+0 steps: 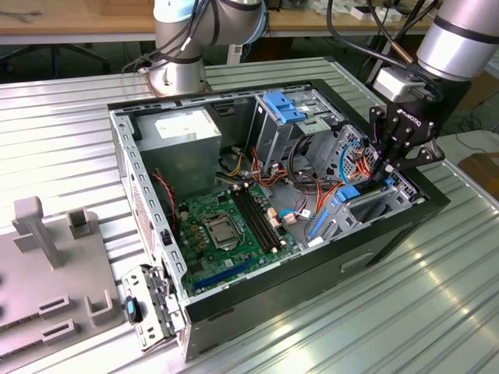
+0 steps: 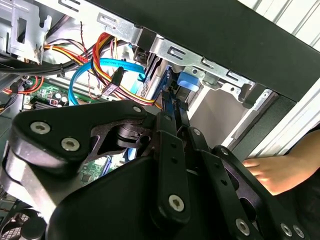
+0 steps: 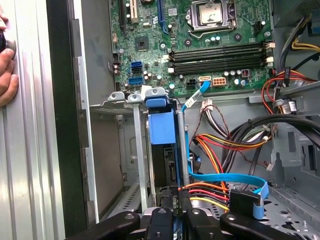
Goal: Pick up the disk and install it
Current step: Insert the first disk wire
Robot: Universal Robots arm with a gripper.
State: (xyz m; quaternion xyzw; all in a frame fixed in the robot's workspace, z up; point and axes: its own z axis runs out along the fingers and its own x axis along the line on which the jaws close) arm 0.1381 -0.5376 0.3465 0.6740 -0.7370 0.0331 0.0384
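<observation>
The gripper (image 1: pixel 383 173) reaches down into the open computer case (image 1: pixel 257 308), at the end of the case toward the exterior view's right. In the first wrist view its fingers (image 3: pixel 161 219) are closed on the near end of the disk (image 3: pixel 162 125). The disk stands on edge in a metal drive bay (image 3: pixel 136 150), its blue bracket facing the camera. In the second wrist view the fingers (image 2: pixel 170 145) sit pressed close together around a thin blue edge.

A blue flat cable (image 3: pixel 225 177) and a bundle of red, orange and yellow wires (image 3: pixel 210 192) run just beside the bay. The motherboard (image 1: pixel 226 226) lies on the case floor, toward the exterior view's left of the gripper. A grey power-supply box (image 1: pixel 183 132) sits in the far left corner.

A person's hand (image 3: pixel 7 65) rests on the metal table (image 1: pixel 390 312) just outside the case wall.
</observation>
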